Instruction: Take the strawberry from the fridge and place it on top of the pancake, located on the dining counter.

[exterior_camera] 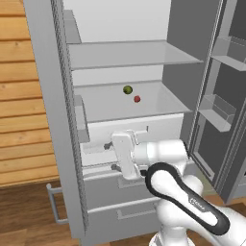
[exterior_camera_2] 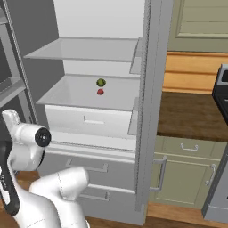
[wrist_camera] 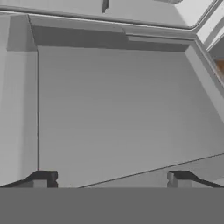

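The fridge stands open in front of me. On its middle shelf lies the small red strawberry, about halfway back. My gripper hangs well below that shelf, level with the white inner drawer, with its open jaws pointing left into the fridge and nothing between them. In the hand view the gripper faces a plain grey fridge surface, fingertips wide apart. The pancake and the dining counter are out of view.
A round green fruit sits just behind the strawberry. The right door with bins hangs open. Two grey drawers lie below. A brown-topped cabinet counter stands right of the fridge.
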You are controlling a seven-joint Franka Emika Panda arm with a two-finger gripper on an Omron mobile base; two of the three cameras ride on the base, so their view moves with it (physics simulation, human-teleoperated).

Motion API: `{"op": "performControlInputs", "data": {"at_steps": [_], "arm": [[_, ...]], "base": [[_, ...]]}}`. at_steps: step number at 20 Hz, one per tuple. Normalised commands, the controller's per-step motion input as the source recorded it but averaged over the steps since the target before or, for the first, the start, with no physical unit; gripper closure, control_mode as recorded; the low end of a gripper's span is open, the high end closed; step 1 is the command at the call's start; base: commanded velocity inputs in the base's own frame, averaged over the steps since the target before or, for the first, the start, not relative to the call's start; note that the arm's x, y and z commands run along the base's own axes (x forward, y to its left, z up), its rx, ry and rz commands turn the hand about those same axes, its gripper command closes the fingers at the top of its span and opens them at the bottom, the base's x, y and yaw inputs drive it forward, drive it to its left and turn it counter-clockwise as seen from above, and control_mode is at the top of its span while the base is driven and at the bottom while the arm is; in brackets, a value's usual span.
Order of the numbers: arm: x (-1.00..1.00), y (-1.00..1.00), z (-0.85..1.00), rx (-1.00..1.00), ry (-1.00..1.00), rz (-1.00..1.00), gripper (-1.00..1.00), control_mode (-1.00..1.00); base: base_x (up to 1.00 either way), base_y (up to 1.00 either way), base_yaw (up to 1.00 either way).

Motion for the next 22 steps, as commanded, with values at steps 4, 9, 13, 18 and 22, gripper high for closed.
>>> {"op": "performControlInputs", "data": {"at_steps": [4,9,13,18,22], "arm": [[0.47,-0.92,-0.13,-0.65,0.0,0.0,-1.0,-1.0],[0.75,-1.0,-0.07,-0.47,0.0,0.03,-1.0,-1.0],[0.79,-0.92,-0.26,-0.55,0.01,0.15,-1.0,-1.0],[0.44,-0.77,-0.28,-0.69,0.01,0.17,-1.0,-1.0],[-0.04,-0.47,-0.06,-0.56,0.25,-0.01,-1.0,-1.0]], "base": [[0.0,0.0,0.0],[0.0,0.0,0.0],[0.0,0.0,0.0],[0.0,0.0,0.0],[0.0,0.0,0.0]]}}
